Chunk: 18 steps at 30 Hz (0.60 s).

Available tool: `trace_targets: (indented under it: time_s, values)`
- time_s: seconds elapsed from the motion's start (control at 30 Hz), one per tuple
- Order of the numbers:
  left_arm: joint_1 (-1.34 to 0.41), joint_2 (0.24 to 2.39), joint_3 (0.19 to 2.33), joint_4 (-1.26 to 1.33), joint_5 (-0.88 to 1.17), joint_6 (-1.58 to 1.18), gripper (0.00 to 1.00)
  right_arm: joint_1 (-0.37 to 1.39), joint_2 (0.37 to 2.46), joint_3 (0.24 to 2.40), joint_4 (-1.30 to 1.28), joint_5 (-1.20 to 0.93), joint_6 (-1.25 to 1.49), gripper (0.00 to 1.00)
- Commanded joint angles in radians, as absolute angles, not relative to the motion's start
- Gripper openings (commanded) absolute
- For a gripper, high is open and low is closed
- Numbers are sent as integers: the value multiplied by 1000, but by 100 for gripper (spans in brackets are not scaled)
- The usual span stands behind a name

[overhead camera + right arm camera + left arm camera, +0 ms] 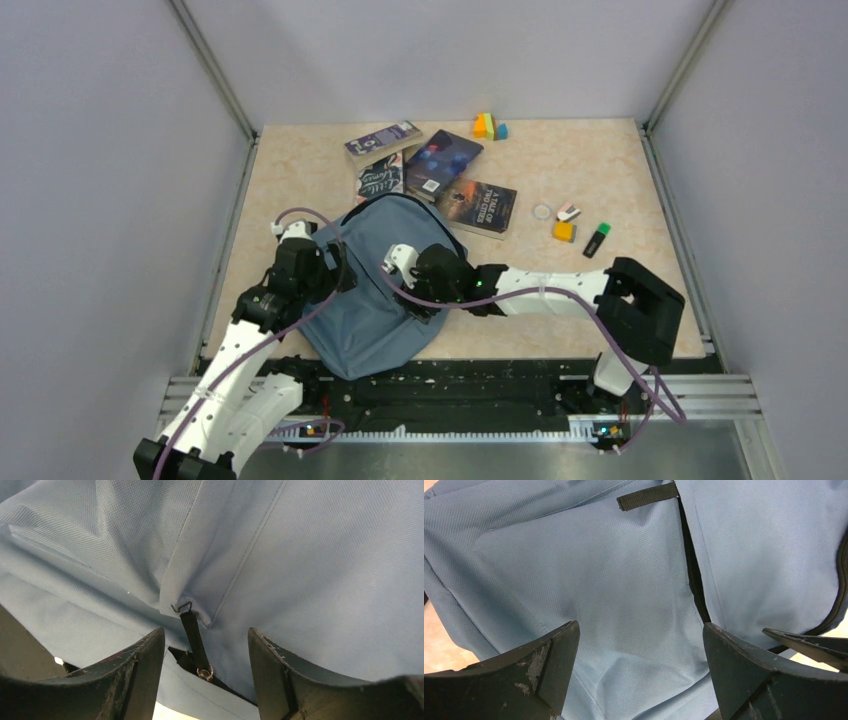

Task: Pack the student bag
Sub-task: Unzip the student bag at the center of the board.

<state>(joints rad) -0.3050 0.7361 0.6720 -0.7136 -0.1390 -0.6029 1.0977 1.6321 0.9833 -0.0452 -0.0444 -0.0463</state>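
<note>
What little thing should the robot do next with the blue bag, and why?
Probably shut the right tool on the black zipper pull. The pull sits right between its open fingers, and the books lie outside the student bag, so it likely needs unzipping first.

Bag point(375, 330): matt woven cloth. Left fingers point(541, 665): scuffed matt black plastic. Zip pull point(192, 634): webbing with a metal eyelet.

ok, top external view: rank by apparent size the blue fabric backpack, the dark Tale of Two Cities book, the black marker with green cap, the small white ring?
1. Dusty-blue fabric backpack, largest by far.
2. Dark Tale of Two Cities paperback.
3. Black marker with green cap and small white ring: too close to rank.
</note>
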Motion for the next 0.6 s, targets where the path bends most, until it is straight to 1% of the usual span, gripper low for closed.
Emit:
trace_targets:
  time_s: [0.0, 0.23, 0.33, 0.4, 0.47, 0.57]
  values:
    - [-307, 750, 660, -704, -150, -627, 97, 1127, 1677, 1067, -80, 13, -81, 60]
    - [-307, 805, 642, -682, -115, -636, 97, 1155, 1729, 1094, -100, 52, -89, 53]
    - [-307, 824, 629, -665, -118, -638, 97, 1161, 1742, 1097, -107, 65, -87, 48]
    - [-307, 837, 613, -647, -118, -641, 97, 1163, 1739, 1089, -102, 70, -84, 42]
    - [-307, 850, 603, -634, -122, -643, 92, 1164, 1733, 1080, -96, 76, -80, 36]
    - [-307, 864, 591, -619, -141, -647, 77, 1166, 1722, 1066, -82, 91, -73, 25]
